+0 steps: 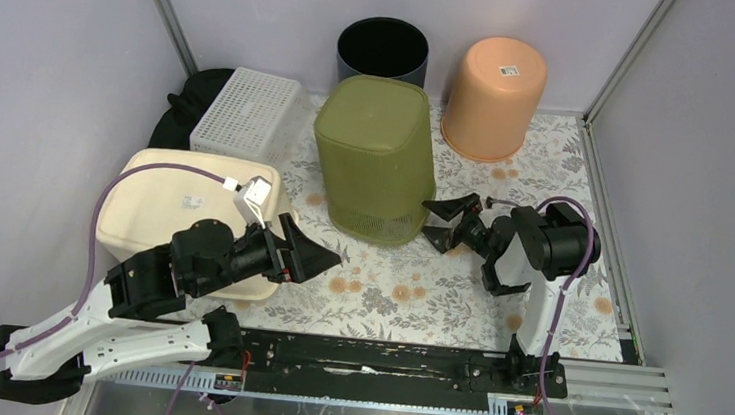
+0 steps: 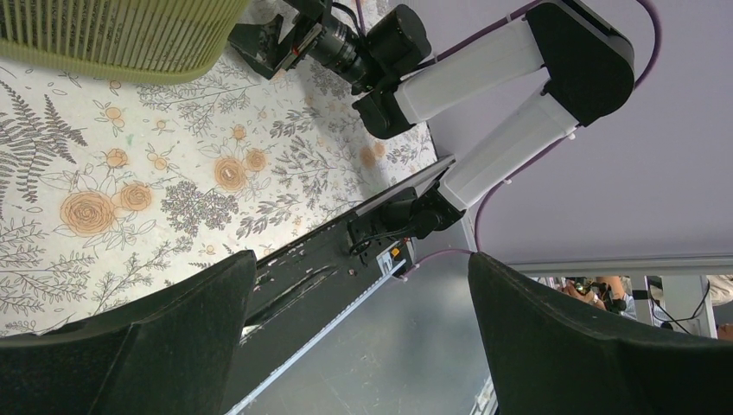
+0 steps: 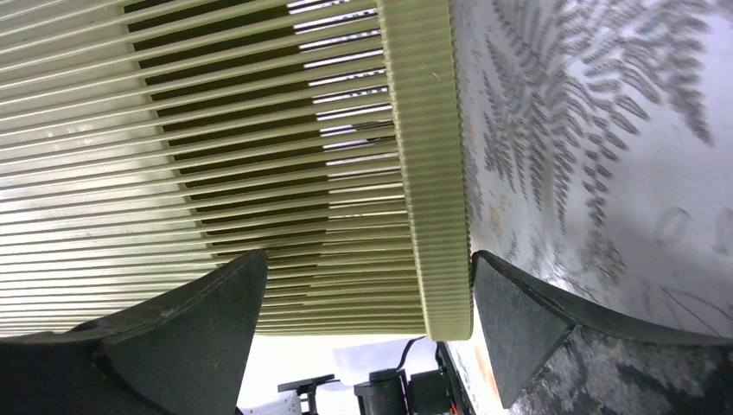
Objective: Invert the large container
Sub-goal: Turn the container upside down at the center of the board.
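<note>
The large olive-green slatted container [image 1: 376,153] stands mouth down on the floral mat, its closed base on top. My right gripper [image 1: 439,224] is open at its lower right corner. In the right wrist view the ribbed rim band [image 3: 423,173] lies between the spread fingers of my right gripper [image 3: 369,259], close to the right one, and is not clamped. My left gripper [image 1: 315,246] is open and empty, held over the mat left of the container. In the left wrist view my left gripper [image 2: 361,259] points past the container's rim [image 2: 112,35] toward the right arm [image 2: 484,78].
A cream tub [image 1: 167,210] sits under the left arm. A white slatted basket [image 1: 246,112] and a black bag [image 1: 187,101] lie at the back left. A black bin [image 1: 382,53] and an upturned orange bucket [image 1: 493,98] stand at the back. Walls enclose three sides.
</note>
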Robot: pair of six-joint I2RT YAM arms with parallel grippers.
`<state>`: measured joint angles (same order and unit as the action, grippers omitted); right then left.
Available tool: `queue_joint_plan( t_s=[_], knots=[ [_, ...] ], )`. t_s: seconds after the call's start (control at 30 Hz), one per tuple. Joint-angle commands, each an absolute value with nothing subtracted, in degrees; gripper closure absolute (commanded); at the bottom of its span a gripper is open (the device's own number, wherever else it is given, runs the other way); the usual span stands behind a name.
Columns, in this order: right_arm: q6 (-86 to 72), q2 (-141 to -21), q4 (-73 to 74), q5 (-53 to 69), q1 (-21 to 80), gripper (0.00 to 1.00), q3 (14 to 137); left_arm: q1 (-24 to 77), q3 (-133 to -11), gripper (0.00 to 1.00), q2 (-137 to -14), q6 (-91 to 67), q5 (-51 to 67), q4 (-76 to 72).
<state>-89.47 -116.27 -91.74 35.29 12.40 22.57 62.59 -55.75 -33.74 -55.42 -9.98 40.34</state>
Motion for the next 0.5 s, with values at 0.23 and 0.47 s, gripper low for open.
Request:
queue_joint_plan(
  t_s=[0.23, 0.47],
  knots=[
    [-87.35, -115.91, -97.57, 37.82, 9.85, 0.05, 16.84, 62.73, -54.76, 0.0, -33.81, -56.03, -9.28, 36.37],
    [-86.98, -118.9, -97.52, 38.47, 8.49, 0.05, 14.77, 62.67, -54.51, 0.0, -34.01, -56.16, -9.07, 35.9]
  ],
)
